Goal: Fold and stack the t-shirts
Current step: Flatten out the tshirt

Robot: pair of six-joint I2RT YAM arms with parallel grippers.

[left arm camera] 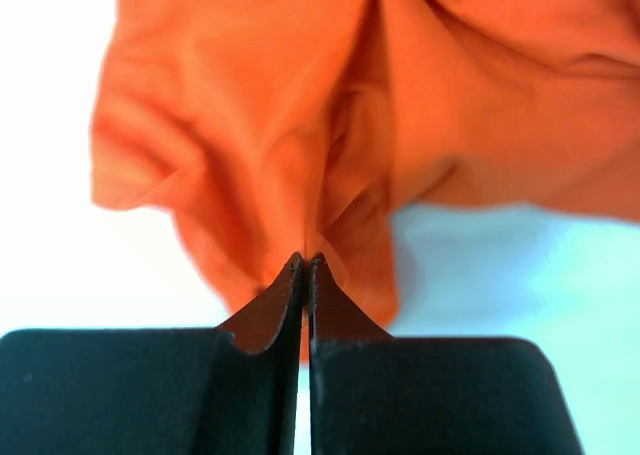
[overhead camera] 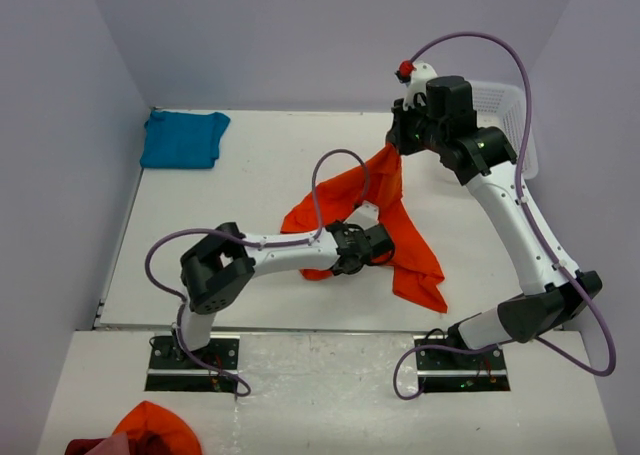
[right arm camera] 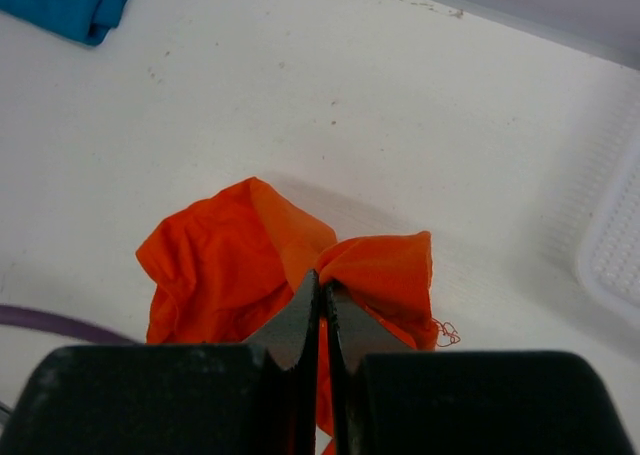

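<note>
Clamping the orange t-shirt (overhead camera: 415, 260), left tool (left arm camera: 305, 261) and right tool (right arm camera: 322, 281) leave sleeves indistinguishable.

- Top external: fixed, high behind both arm bases, angled down and forward. Distant; takes in the whole table (overhead camera: 250, 175).
- Left wrist: mounted just behind the left gripper (left arm camera: 305, 262), looking along its fingers. Very close; orange shirt (left arm camera: 300, 125) directly ahead of the tips.
- Right wrist: behind the right gripper (right arm camera: 322, 280), raised, facing down past the tips. Teal shirt (right arm camera: 70, 0) far ahead-left, basket (right arm camera: 615, 245) to its right.
- Shared: orange shirt in all three views.
</note>
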